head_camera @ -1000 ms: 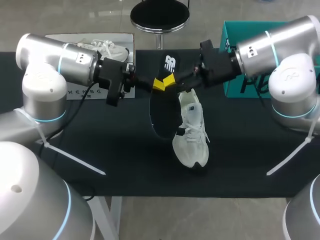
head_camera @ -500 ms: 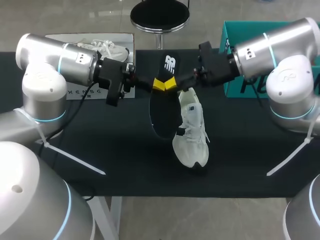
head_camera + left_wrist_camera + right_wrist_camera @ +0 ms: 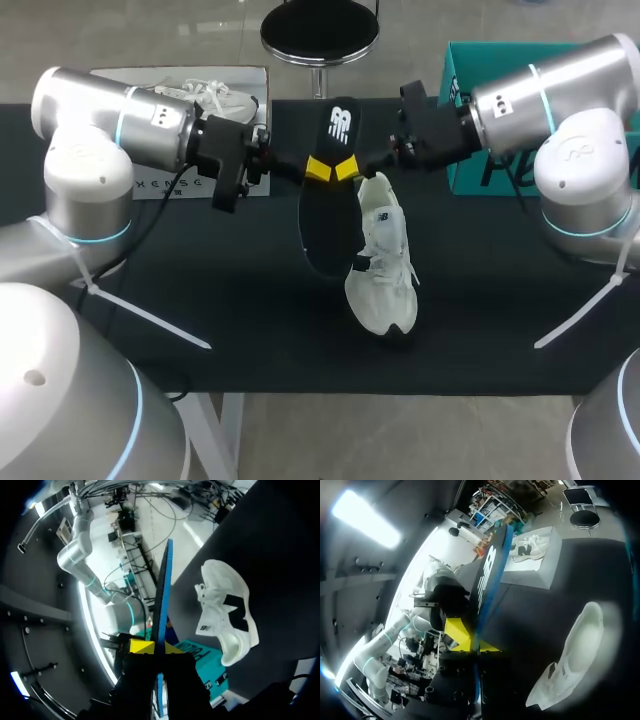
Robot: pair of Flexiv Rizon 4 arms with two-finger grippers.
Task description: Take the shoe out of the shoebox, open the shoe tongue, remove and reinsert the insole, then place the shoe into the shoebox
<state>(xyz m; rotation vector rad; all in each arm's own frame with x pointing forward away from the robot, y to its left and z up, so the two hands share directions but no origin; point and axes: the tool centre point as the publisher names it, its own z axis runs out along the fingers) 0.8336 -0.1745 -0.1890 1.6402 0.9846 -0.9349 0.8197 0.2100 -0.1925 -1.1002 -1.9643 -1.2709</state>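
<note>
A black insole with a blue edge hangs upright in the air above the table's middle, with both grippers on it. My left gripper is shut on its left side and my right gripper is shut on its right side, their yellow tips almost meeting. In the left wrist view the insole runs edge-on out of my left gripper. In the right wrist view the insole stands between the tips of my right gripper. The white shoe lies on the black table under the insole, also in both wrist views.
The teal shoebox stands at the back right, partly behind my right arm. A grey box holding another white shoe sits at the back left, behind my left arm.
My right gripper has closed from wide open onto the insole's right side. The left gripper kept its hold; the insole and the shoe stayed about where they were.
</note>
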